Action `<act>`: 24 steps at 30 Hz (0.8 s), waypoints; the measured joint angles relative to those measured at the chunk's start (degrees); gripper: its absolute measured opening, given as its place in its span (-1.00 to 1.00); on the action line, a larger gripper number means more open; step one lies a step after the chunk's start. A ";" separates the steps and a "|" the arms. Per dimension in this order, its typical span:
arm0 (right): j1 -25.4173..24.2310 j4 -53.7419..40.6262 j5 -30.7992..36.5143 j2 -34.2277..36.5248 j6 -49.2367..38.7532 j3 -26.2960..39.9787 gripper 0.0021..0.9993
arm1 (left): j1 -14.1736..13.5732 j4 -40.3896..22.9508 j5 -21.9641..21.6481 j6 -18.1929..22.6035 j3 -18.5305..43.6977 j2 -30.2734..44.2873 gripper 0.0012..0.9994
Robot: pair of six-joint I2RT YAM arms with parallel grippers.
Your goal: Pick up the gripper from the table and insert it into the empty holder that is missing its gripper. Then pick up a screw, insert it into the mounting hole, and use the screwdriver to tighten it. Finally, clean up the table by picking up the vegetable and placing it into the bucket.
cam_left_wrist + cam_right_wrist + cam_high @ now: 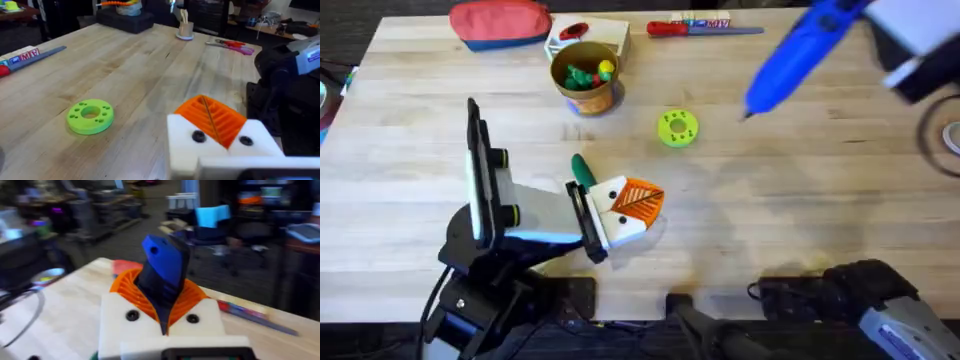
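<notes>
The overhead view is evenly and brightly lit from above, and the pale tabletop (770, 200) is rendered without glare. Soft, short shadows are cast beneath the bucket (585, 78) and the green disc (677, 129). The screwdriver (800, 55), at the upper right of that frame, is smeared by blur, and the dark arm parts along the lower edge are seen in focus. In the left wrist view the near wood is sharp, while the room at the top is left dim and soft. The right wrist view is blurred throughout; its background is dark, and only patches of light are picked out across the top.
</notes>
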 joint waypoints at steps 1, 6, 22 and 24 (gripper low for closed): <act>2.67 3.14 0.00 0.15 1.02 -1.90 -0.99 | 0.00 0.02 0.00 0.01 0.00 0.00 -0.97; 16.02 16.08 -0.17 4.03 2.74 -8.09 -0.99 | 0.00 0.01 0.00 0.00 0.00 0.00 -0.97; 34.88 39.61 -3.40 20.78 -0.03 -8.79 -0.99 | 0.00 0.01 -0.01 0.00 0.00 0.00 -0.97; 35.12 39.55 -3.85 20.98 -0.42 -8.81 -0.99 | 0.00 0.02 -0.02 0.01 0.00 0.00 -0.97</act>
